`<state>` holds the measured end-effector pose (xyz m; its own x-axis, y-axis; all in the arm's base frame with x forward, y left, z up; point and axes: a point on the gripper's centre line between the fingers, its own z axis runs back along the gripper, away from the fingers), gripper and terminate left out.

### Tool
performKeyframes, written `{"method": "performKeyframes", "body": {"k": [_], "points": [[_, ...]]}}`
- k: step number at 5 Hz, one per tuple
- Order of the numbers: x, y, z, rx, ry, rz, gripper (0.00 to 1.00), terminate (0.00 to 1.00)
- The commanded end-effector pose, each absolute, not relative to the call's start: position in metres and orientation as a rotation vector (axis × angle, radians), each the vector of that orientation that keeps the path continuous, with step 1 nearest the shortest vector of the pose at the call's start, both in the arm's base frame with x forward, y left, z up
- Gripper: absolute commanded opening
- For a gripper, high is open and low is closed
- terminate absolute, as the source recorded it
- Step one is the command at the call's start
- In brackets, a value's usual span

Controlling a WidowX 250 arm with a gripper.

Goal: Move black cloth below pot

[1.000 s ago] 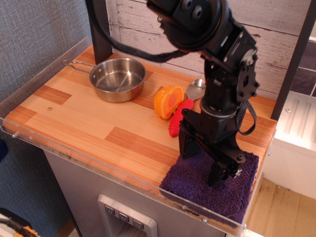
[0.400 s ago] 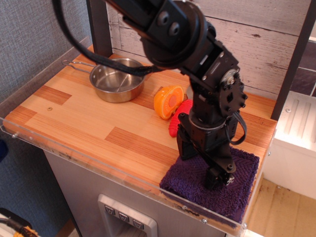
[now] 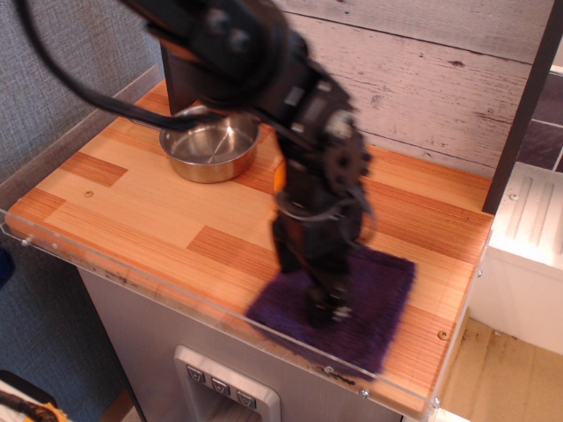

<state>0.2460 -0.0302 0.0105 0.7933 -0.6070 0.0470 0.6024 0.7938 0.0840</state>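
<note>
Cloth [image 3: 369, 303] sits under my gripper [image 3: 324, 303] at the counter's [image 3: 132, 211] front edge, spreading out to its right. My view's blurred, so I can't tell how the fingers stand. Pot [image 3: 209, 142] is well behind the gripper, toward the back left.

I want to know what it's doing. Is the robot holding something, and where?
The gripper presses down mid-way on the black cloth; blur hides whether it pinches it.
</note>
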Motion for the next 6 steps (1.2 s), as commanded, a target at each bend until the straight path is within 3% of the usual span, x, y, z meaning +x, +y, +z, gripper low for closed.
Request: {"method": "performKeyframes", "body": {"k": [1,3,5,6], "points": [[0.247,0.053,0.012,-0.002,-0.054,-0.693,1.0,0.0],[0.254,0.107,0.014,-0.079,-0.037,-0.782,1.0,0.0],[0.259,0.147,0.019,-0.078,-0.034,-0.771,1.0,0.0],[0.262,0.15,0.032,-0.08,-0.076,-0.802,1.0,0.0]]}}
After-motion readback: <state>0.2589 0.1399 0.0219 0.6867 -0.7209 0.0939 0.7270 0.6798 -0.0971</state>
